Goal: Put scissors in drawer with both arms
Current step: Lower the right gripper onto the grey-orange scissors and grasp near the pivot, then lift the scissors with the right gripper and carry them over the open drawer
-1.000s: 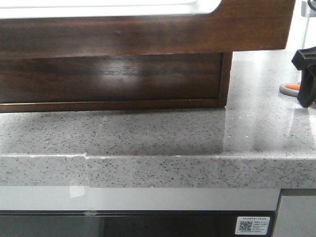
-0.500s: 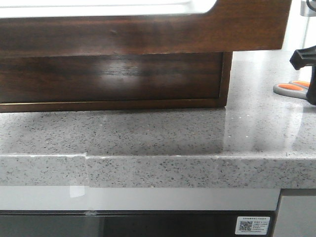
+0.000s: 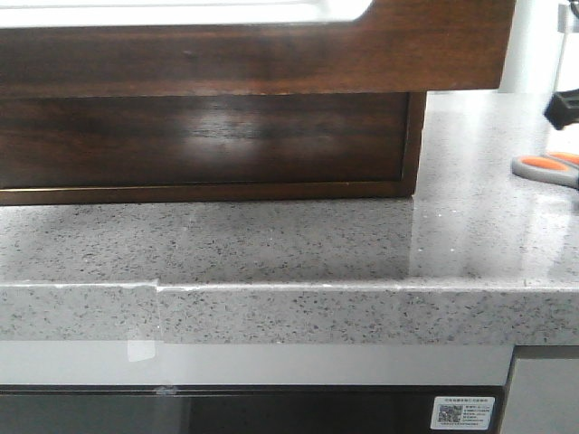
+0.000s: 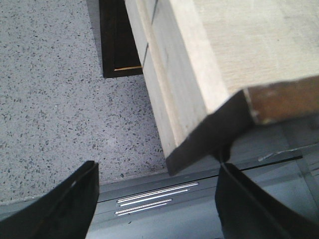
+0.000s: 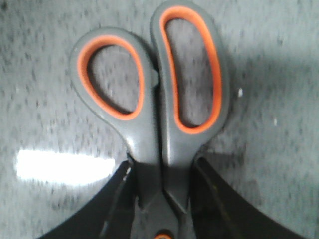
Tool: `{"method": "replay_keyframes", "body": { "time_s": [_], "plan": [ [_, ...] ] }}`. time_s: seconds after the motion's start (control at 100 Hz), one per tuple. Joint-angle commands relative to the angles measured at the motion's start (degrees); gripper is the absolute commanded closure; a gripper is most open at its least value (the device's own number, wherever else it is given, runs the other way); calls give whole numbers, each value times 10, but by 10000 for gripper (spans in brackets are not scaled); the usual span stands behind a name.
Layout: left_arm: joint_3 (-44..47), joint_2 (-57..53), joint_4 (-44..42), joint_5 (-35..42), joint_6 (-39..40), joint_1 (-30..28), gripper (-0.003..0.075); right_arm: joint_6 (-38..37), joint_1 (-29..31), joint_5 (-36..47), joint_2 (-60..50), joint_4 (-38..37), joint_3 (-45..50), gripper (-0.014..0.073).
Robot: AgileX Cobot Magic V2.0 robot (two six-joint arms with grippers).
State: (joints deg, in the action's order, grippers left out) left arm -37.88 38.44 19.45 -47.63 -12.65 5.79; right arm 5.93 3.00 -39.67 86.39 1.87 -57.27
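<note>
The scissors [image 5: 149,89], grey handles with orange-lined loops, lie between the black fingers of my right gripper [image 5: 162,169], which press on both sides of the neck just below the loops. In the front view the scissors [image 3: 547,167] show at the far right over the counter, under a black piece of the right gripper [image 3: 563,108]. The drawer [image 3: 271,59], glossy dark brown with a white panel along its top, juts out towards the camera. My left gripper [image 4: 159,199] is open, and the drawer's front corner [image 4: 209,134] sits between its fingers, close to one.
The dark wood cabinet body [image 3: 208,136] stands under the drawer on the grey speckled counter [image 3: 271,244]. The counter's front edge and a dark appliance front lie below it. The left wrist view shows the drawer's pale wood side [image 4: 199,59] above the counter [image 4: 50,99].
The right gripper has shifted right, nearly out of the front view. More of the scissors' handles shows than a second ago. The drawer front has shifted left.
</note>
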Motion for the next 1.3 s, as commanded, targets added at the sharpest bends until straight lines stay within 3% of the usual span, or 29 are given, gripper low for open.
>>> {"method": "replay_keyframes", "body": {
  "time_s": [0.0,0.72,0.93,1.29],
  "plan": [
    [-21,4,12,49,8,1,259,1,4,-48,-24,-10,-4,384],
    [-21,4,10,33,7,1,259,2,4,-102,-25,-11,-4,378],
    [-21,4,10,33,7,1,259,2,4,-107,-25,-12,-4,230],
    [-21,4,9,33,7,1,259,2,4,-166,-25,-11,-4,300]
  ]
}}
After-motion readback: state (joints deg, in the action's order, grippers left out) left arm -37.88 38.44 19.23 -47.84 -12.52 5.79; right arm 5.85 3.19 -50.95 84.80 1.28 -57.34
